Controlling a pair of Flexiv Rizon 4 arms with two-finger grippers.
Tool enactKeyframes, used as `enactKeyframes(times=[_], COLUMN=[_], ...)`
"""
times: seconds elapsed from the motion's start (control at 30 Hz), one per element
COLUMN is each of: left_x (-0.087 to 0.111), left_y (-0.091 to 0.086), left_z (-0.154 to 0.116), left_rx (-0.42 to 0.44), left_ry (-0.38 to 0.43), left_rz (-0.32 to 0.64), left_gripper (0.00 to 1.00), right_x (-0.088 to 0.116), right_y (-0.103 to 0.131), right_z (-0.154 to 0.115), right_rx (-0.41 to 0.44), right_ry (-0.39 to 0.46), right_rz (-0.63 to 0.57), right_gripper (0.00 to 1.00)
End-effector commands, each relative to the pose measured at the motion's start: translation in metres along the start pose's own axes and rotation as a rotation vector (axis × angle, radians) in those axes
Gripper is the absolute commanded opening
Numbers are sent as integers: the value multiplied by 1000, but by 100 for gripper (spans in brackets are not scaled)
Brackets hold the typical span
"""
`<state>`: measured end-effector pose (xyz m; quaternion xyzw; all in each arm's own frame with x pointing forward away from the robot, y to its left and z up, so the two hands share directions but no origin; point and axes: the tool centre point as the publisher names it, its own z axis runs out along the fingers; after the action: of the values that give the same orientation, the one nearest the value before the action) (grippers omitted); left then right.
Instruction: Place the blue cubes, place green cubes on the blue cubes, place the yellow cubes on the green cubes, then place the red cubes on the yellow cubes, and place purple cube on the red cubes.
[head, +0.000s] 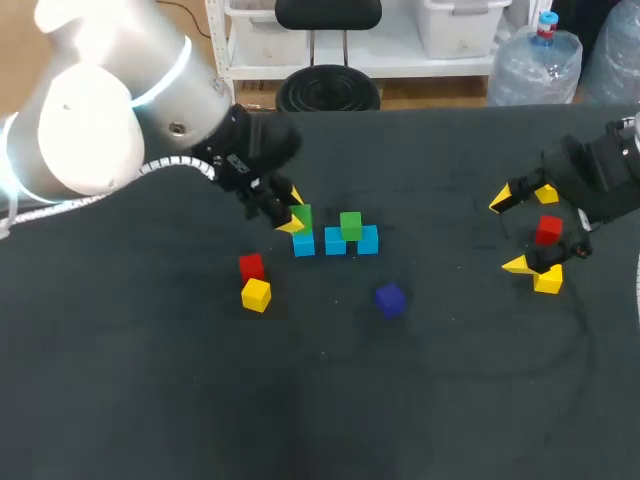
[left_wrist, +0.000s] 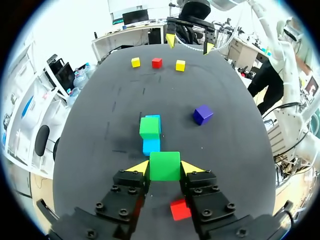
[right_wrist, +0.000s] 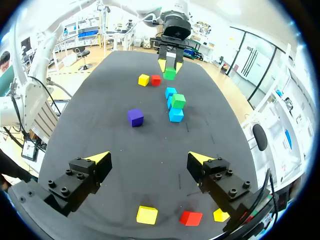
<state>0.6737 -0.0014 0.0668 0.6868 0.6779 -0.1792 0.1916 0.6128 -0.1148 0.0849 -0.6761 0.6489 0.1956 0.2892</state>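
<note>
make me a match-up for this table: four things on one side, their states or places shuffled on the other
Things:
1 purple cube
2 right gripper
3 left gripper
4 blue cubes

States or places:
a shut on a green cube
b in a row, a second green cube on top
c open, holding nothing
d alone on the table, touching no other cube

Pairs: 1-d; 2-c; 3-a; 4-b

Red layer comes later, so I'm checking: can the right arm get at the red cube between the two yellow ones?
Probably yes: the right claw hangs open close by that red cube, and nothing covers it.
</note>
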Motion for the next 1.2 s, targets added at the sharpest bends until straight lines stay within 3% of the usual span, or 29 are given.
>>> enactKeyframes(times=[0.03, 0.6, 1.2], left_x=[-6, -12, -7], left_y=[6, 23, 26], left_z=[7, 23, 37], left_rx=[10, 22, 52], left_ry=[5, -23, -18], left_rz=[6, 22, 16], left_gripper=[0, 0, 0], right_x=[0, 0, 0], right_y=[0, 0, 0], right_z=[1, 1, 1], right_rx=[1, 1, 1], right_ry=[-2, -2, -2], right_rz=[-1, -1, -1], right_gripper=[100, 100, 100])
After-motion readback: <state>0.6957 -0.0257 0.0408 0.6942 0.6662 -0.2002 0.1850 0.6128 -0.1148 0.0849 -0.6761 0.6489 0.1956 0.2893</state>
